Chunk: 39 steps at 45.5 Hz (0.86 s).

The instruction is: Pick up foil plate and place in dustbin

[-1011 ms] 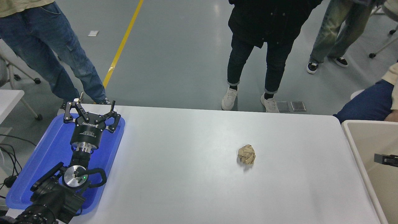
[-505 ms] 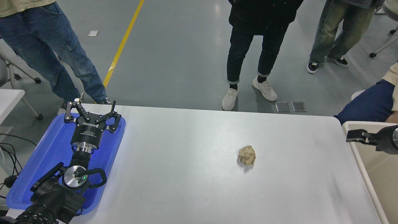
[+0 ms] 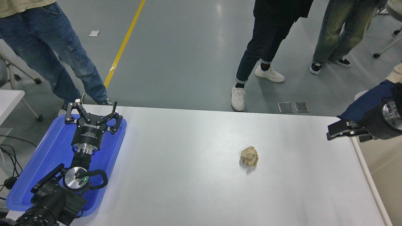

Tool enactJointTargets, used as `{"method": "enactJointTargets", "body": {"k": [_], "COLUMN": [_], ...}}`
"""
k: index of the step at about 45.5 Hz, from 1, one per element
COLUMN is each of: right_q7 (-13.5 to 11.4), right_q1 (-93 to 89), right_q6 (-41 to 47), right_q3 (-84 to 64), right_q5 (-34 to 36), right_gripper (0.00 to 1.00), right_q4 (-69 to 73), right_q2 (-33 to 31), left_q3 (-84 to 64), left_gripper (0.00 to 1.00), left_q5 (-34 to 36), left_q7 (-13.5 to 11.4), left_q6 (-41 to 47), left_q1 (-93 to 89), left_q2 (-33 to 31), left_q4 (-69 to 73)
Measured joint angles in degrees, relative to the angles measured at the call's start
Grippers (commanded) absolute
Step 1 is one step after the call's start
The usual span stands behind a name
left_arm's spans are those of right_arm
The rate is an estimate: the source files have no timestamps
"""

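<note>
The foil plate is not in view anywhere on the table. The dustbin (image 3: 384, 163) stands at the right edge, showing its beige inside and pale cream rim beside the table. My right gripper (image 3: 336, 131) comes in from the right edge and hovers above the table's far right corner, just left of the dustbin's rim. Its fingers are apart and hold nothing. My left gripper (image 3: 92, 109) is parked open over the blue tray at the lower left.
A small crumpled tan paper ball (image 3: 249, 156) lies on the white table (image 3: 188, 175) right of centre. A flat blue tray (image 3: 47, 157) lies at the left edge. Several people stand at the far side; a seated person's blue-clad leg (image 3: 366, 102) is behind my right gripper.
My right gripper has risen out of the dustbin and moved left and away over its rim to the table's far right corner. The person in black at the far side has stepped to the right.
</note>
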Motion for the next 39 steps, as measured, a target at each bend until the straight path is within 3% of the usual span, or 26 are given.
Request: {"method": "enactJointTargets", "body": {"k": [17, 39], "right_q7": [-0.2, -0.3], "right_q1": [15.7, 27.4], "right_q6": [10.3, 12.0], "right_q3": [-2.5, -6.1], "right_q5": [15.3, 20.8], "right_gripper": [1.00, 1.00], "right_q4": [4.6, 11.1], "right_q2": [14.1, 17.4], "left_q3": [0.0, 0.0], "left_gripper": [1.00, 1.00], "left_q5": [-0.1, -0.1], "left_q7": [-0.1, -0.2], "left_q6": [0.0, 0.0], "left_q1": [0.0, 0.0], "left_q2": [0.0, 0.0], "left_q4": [0.0, 0.0]}}
